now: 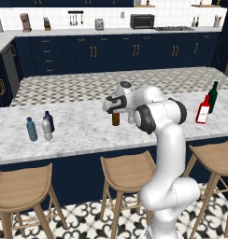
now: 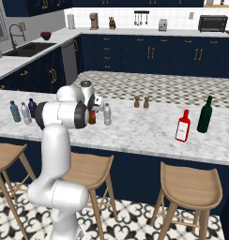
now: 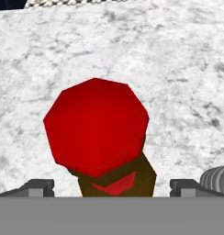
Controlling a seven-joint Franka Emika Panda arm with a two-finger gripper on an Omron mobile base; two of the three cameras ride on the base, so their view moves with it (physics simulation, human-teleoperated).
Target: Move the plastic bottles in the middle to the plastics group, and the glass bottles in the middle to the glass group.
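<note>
Your claw [image 3: 112, 186] hangs released directly over the amber bottle [image 3: 96, 131], which stands upright mid-table [image 1: 88, 135] (long axis vertical, red cap up past the fingertips [image 3: 38, 187]). Close the fingers on the bottle, I judge.

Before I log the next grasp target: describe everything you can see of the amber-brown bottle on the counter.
The amber-brown bottle stands upright on the white marble counter, roughly midway along it. In the hand view its faceted red top sits above brown, glassy-looking shoulders. The open end effector hangs directly above, its fingertips straddling the bottle without touching. A clear plastic bottle stands close beside it, apart. The arm hides its upper part in both base views.
</note>
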